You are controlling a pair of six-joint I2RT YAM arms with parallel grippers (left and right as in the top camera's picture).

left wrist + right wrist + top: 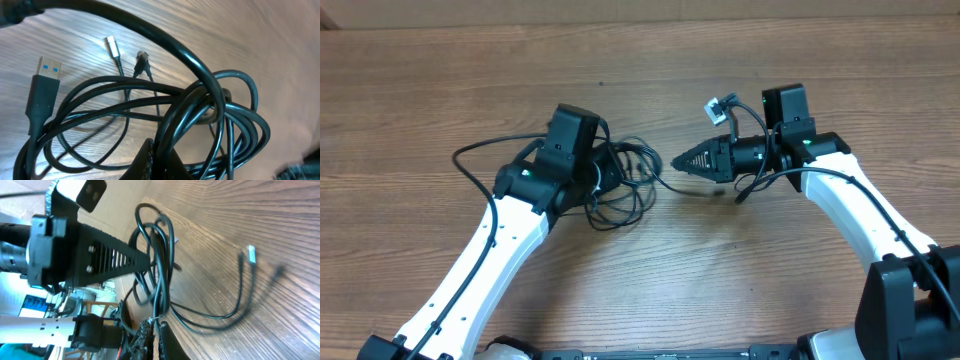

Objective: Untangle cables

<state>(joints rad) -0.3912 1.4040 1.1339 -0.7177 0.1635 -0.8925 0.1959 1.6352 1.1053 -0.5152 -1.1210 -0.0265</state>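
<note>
Cables [630, 178] lie bundled left of centre beneath the left gripper [603, 177], the nearer tool; one thin strand [670, 187] trails right, past the left-pointing tip of the right gripper [680, 162]; both grippers are shut.

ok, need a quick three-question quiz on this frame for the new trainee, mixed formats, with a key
1. True or false: in the left wrist view, the USB-A plug has a blue insert.
2. Multiple choice: in the overhead view, which arm reaches over the cable tangle? A) left B) right C) neither
3. Short answer: in the left wrist view, how many small connector ends lie free just right of that plug?

Key
1. True.
2. A, the left arm.
3. Two: a silver connector and a dark connector.
</note>
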